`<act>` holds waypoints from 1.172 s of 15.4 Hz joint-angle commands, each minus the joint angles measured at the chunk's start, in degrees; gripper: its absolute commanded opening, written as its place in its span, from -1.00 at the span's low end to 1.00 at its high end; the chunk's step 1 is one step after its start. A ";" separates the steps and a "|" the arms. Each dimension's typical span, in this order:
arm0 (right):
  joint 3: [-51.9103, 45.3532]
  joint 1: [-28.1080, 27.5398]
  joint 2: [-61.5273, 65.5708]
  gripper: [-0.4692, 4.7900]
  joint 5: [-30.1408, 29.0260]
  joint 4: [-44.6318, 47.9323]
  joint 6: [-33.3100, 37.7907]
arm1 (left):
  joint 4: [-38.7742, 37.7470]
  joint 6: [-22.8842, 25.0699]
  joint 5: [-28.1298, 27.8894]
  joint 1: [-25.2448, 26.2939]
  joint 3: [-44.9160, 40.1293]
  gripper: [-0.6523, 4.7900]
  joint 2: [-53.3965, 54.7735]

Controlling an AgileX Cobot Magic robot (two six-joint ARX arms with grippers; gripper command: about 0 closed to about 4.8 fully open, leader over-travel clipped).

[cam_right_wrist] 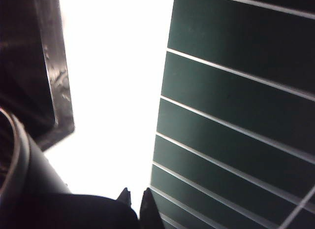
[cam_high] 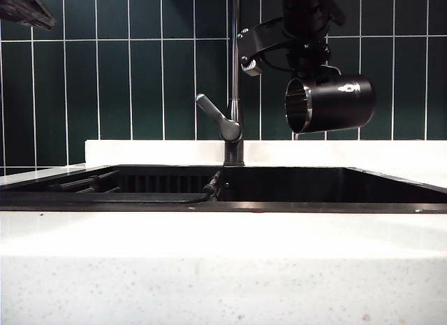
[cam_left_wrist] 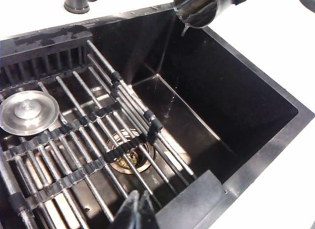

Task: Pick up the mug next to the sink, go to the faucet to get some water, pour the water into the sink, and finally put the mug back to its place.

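Note:
The black mug [cam_high: 332, 103] with its silver rim hangs tipped on its side above the right part of the sink [cam_high: 223, 207], mouth toward the faucet [cam_high: 235, 73]. My right gripper [cam_high: 316, 68] holds it from above, shut on its handle side. In the left wrist view the mug [cam_left_wrist: 197, 7] hovers over the basin's far corner and a drip of water [cam_left_wrist: 184, 29] hangs from its lip. The right wrist view shows the mug [cam_right_wrist: 29, 189] beside the near-closed fingertips [cam_right_wrist: 147, 204]. My left gripper [cam_left_wrist: 138, 209] is shut and empty over the sink wall [cam_left_wrist: 236, 101].
A roll-up rack of metal rods [cam_left_wrist: 98, 135] spans part of the basin above the drain [cam_left_wrist: 128, 157]. A round steel stopper lid [cam_left_wrist: 27, 111] rests on the rack. The faucet's grey lever [cam_high: 213, 115] angles left. Green tiled wall [cam_high: 140, 66] stands behind; white countertop [cam_high: 223, 269] in front.

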 commanded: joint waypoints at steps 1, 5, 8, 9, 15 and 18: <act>0.48 -1.31 -0.74 -0.84 0.02 2.82 14.38 | 0.50 -0.15 0.28 -0.07 -0.02 -0.78 -0.17; 0.48 -6.47 -1.86 -0.84 -4.28 4.46 38.27 | -1.38 -0.13 0.24 -0.07 -0.02 -0.78 -0.17; 0.46 -13.16 -4.50 -0.84 -10.58 4.39 52.02 | -3.61 -0.13 -0.13 -0.07 -0.02 -0.78 -0.17; 0.39 -17.53 -6.19 -0.84 -16.37 4.42 57.59 | -4.96 -0.13 -0.17 -0.07 -0.02 -0.78 -0.17; -4.70 -27.54 -9.38 -0.84 -28.87 8.48 68.30 | -9.94 1.36 -3.80 -0.07 -0.02 -0.78 -0.26; -11.39 -29.09 -9.75 -0.84 -30.71 13.49 68.48 | -9.64 1.81 -4.92 -0.07 -0.02 -0.78 -0.76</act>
